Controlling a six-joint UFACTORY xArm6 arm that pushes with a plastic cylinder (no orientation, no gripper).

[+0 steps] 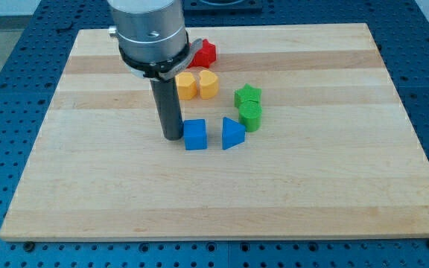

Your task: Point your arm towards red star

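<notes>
No jaws on this rig, so nothing to open or hold; just a dark rod. My tip point(173, 137) sits on the tabletop point(326, 193), just beside the blue cube point(195, 135) on its view-left side, touching or nearly so, can't tell which.

Landmark: the blue cube. Blue triangular block point(232, 135) just to its view-right. Two green blocks further right and up: green cylinder-like block point(250, 116), green star point(247, 95) above it, the two touching. Two yellow blocks above the cube, side by side: yellow rounded block point(187, 85) and yellow heart point(208, 84). Red star point(205, 53) well above the cube, toward the view's top, partly hidden behind the arm's housing point(150, 33).

Step, as judged: approach not finished; tip is well apart from the red star. Next move calls for sliding the tip toward the view's top, skirting view-left of the yellow pair to avoid knocking them.
</notes>
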